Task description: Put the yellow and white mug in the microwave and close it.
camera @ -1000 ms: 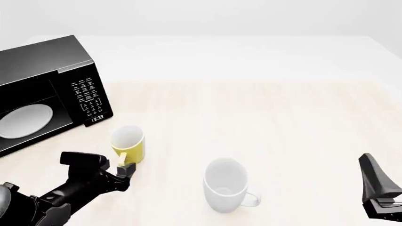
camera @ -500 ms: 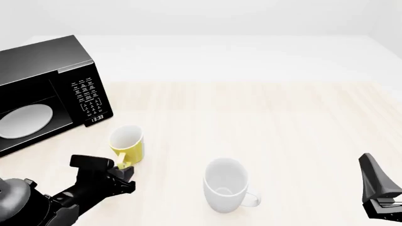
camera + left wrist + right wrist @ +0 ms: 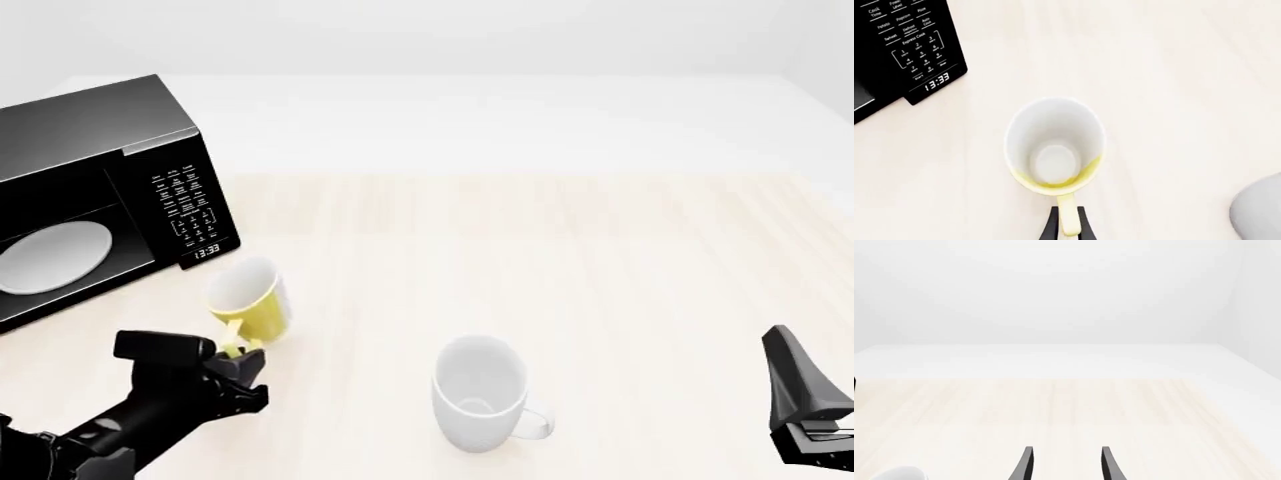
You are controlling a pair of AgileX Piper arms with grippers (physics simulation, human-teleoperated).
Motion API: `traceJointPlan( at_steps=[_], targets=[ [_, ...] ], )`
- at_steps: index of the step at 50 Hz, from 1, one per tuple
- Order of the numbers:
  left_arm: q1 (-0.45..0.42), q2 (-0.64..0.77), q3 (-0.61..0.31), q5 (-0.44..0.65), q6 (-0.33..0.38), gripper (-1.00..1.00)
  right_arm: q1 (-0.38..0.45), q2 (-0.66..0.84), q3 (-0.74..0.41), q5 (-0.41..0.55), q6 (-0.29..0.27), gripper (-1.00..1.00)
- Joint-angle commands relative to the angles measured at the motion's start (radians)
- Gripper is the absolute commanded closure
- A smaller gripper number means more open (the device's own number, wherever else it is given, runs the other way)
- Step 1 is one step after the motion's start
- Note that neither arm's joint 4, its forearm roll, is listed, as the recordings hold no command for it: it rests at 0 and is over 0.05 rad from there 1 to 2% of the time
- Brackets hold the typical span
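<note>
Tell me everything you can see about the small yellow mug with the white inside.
The small yellow mug with the white inside looks like glossy ceramic, empty, with a yellow loop handle. It is tilted, its mouth leaning toward the black microwave, whose front is open. The left gripper is shut on the handle. Whether its base touches the pale wooden table is unclear.

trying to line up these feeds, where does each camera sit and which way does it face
Front: above and behind the arms, facing forward; microwave, both arms.
Left wrist: behind the left pincer, facing down into the yellow mug.
Right wrist: behind the right pincer, facing across the table.
Shared: front and left wrist show mug and keypad.
</note>
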Motion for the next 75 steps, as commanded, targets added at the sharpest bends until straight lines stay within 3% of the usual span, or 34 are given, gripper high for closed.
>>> traceJointPlan(
  at_steps=[1, 19, 34, 61, 75],
  targets=[
    [0.014, -0.199, 0.041, 0.095, 0.025, 1.00, 0.000, 0.000, 0.000, 0.000, 0.000, -1.00],
    [0.071, -0.505, 0.080, 0.314, 0.045, 1.00, 0.000, 0.000, 0.000, 0.000, 0.000, -1.00],
    [0.181, -0.716, 0.071, 0.505, 0.065, 1.00, 0.000, 0.000, 0.000, 0.000, 0.000, -1.00],
    [0.366, -0.853, 0.028, 0.685, 0.063, 1.00, 0.000, 0.000, 0.000, 0.000, 0.000, -1.00],
    [0.451, -0.757, 0.010, 0.610, 0.075, 1.00, 0.000, 0.000, 0.000, 0.000, 0.000, -1.00]
  ],
)
